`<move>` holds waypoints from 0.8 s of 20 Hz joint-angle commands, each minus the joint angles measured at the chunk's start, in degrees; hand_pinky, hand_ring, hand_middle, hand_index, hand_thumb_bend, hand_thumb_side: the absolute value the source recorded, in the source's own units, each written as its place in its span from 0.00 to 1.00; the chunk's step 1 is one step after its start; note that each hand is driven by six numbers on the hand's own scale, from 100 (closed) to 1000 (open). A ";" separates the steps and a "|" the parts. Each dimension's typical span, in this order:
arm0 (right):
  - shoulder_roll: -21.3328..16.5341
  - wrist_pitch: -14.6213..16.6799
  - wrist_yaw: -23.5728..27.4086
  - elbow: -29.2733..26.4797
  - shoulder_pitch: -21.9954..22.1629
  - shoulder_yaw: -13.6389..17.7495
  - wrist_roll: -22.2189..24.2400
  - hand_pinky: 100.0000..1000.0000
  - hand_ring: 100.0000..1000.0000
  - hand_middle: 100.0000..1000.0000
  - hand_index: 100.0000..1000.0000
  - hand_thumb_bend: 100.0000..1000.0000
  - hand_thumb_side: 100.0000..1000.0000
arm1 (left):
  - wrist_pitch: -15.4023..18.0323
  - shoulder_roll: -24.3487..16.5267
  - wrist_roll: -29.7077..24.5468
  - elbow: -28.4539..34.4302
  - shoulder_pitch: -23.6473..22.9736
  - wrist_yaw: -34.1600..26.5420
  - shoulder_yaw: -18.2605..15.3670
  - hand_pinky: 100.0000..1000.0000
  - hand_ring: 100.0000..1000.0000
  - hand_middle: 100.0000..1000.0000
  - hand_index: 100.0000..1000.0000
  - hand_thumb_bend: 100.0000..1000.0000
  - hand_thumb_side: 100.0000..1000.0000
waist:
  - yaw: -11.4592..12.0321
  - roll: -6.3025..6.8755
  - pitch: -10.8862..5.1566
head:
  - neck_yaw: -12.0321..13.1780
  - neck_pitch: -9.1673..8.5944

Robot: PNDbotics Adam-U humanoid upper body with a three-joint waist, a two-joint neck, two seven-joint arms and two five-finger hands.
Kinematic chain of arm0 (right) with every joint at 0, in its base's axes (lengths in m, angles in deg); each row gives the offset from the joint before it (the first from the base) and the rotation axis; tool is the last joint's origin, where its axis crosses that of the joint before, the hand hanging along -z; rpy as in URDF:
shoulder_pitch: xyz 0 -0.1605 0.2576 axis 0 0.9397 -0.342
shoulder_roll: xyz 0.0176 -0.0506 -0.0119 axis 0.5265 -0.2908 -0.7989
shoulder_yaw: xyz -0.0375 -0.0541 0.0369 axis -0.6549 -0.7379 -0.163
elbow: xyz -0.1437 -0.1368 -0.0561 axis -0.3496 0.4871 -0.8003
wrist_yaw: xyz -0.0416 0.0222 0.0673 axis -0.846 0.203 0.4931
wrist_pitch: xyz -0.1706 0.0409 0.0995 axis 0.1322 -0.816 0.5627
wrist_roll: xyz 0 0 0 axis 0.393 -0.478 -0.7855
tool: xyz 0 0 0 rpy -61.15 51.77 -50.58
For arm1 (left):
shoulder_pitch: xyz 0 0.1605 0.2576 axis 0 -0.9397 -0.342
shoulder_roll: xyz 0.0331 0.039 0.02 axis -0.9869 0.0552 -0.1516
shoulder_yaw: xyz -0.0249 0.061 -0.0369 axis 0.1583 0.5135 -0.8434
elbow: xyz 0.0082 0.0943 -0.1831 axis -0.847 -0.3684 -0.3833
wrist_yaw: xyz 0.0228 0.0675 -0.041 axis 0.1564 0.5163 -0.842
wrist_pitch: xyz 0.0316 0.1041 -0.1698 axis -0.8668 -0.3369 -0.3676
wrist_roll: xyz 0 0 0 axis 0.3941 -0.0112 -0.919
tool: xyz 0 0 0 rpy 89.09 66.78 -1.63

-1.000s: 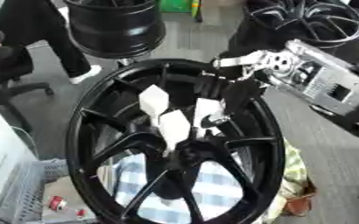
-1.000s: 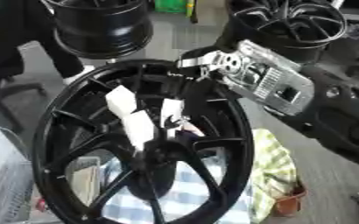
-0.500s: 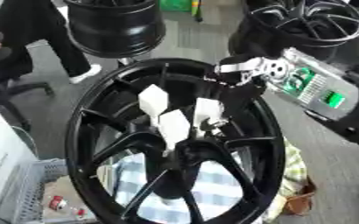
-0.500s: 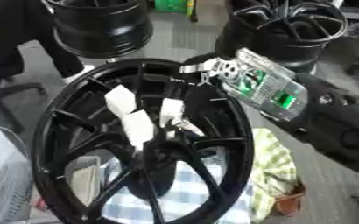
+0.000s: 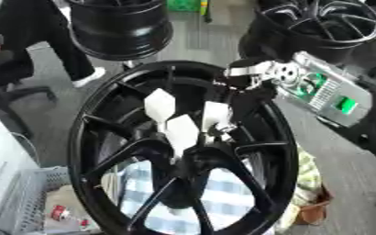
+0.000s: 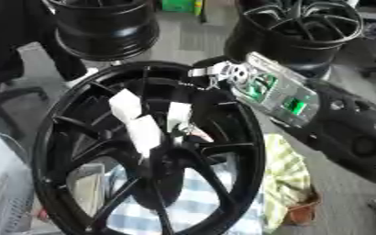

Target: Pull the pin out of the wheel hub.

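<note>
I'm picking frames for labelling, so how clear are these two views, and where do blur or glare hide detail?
Left eye view: soft all over; the right hand at the wheel hub rim is smeared, so its fingers cannot be made out; the white cubes are blown out. Right eye view: equally soft; the green lights on the forearm glare, and the black spokes merge in shadow.

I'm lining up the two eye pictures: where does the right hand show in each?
Left eye view: the right hand is upper centre-right, at the big black spoked wheel hub's upper rim.
Right eye view: it sits nearer centre.
Shared landmark: the three white cubes just below it.
</note>
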 commanded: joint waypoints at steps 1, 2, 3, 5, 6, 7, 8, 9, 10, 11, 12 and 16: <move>-0.79 -10.83 -0.54 -0.17 -0.95 1.23 8.92 0.70 0.63 0.50 0.65 0.46 0.03 | 0.09 -0.24 -0.42 0.94 0.55 0.41 -0.10 0.76 0.78 0.69 0.82 0.00 0.67 | -0.05 0.33 -0.54 | -0.11 0.31; -0.74 -10.83 -0.60 -0.16 -0.93 1.23 8.35 0.69 0.62 0.48 0.64 0.45 0.02 | 0.09 -0.19 -0.50 0.94 0.51 0.44 -0.11 0.76 0.78 0.69 0.82 0.00 0.67 | -0.04 0.32 -0.53 | -0.10 0.31; -0.69 -10.83 -0.71 -0.16 -0.91 1.19 7.86 0.69 0.61 0.46 0.63 0.44 0.02 | 0.10 -0.15 -0.55 0.94 0.48 0.47 -0.12 0.76 0.78 0.69 0.82 0.00 0.67 | -0.03 0.32 -0.52 | -0.09 0.31; -0.62 -10.83 -1.14 -0.11 -0.89 1.05 7.04 0.67 0.58 0.43 0.60 0.42 0.00 | 0.11 -0.11 -0.60 0.94 0.44 0.50 -0.15 0.76 0.78 0.69 0.82 0.00 0.67 | 0.00 0.31 -0.52 | -0.11 0.31; -0.62 -10.83 -1.49 -0.13 -0.90 1.01 6.65 0.66 0.58 0.42 0.59 0.40 0.00 | 0.14 -0.12 -0.64 0.94 0.42 0.53 -0.15 0.76 0.78 0.69 0.82 0.00 0.67 | 0.02 0.30 -0.53 | -0.11 0.31; -0.63 -10.83 -1.81 -0.22 -0.90 1.00 6.29 0.66 0.57 0.42 0.59 0.39 0.00 | 0.17 -0.11 -0.67 0.94 0.40 0.54 -0.17 0.76 0.78 0.69 0.82 0.00 0.67 | 0.03 0.30 -0.54 | -0.11 0.31; -0.63 -10.83 -2.08 -0.36 -0.93 1.07 5.89 0.65 0.56 0.40 0.57 0.37 0.00 | 0.17 -0.09 -0.67 0.94 0.38 0.54 -0.19 0.76 0.78 0.69 0.81 0.00 0.67 | 0.04 0.28 -0.55 | -0.09 0.31; -0.63 -10.83 -2.27 -0.49 -0.96 1.13 5.47 0.65 0.55 0.39 0.56 0.35 0.00 | 0.16 -0.07 -0.67 0.94 0.37 0.53 -0.20 0.76 0.78 0.69 0.81 0.00 0.67 | 0.04 0.27 -0.56 | -0.09 0.31; -0.61 -10.83 -2.55 -0.77 -1.07 1.22 4.85 0.65 0.53 0.36 0.53 0.32 0.00 | 0.14 -0.06 -0.69 0.94 0.36 0.52 -0.20 0.76 0.78 0.69 0.81 0.00 0.67 | 0.03 0.26 -0.58 | -0.09 0.31; -0.58 -10.83 -2.85 -1.08 -1.15 1.29 4.11 0.64 0.52 0.34 0.51 0.30 0.00 | 0.15 -0.06 -0.71 0.94 0.36 0.53 -0.20 0.76 0.78 0.69 0.81 0.00 0.67 | 0.03 0.25 -0.59 | -0.07 0.31; -0.55 -10.83 -3.13 -1.39 -1.24 1.35 3.33 0.63 0.50 0.31 0.49 0.29 0.00 | 0.15 -0.04 -0.72 0.94 0.35 0.53 -0.22 0.76 0.78 0.69 0.81 0.00 0.67 | 0.04 0.24 -0.60 | -0.06 0.31; -0.48 -10.83 -4.34 -2.59 -1.55 1.84 -1.31 0.59 0.42 0.18 0.36 0.29 0.00 | 0.01 0.09 -0.67 0.94 0.27 0.55 -0.31 0.76 0.78 0.69 0.80 0.00 0.67 | 0.08 0.24 -0.65 | -0.02 0.31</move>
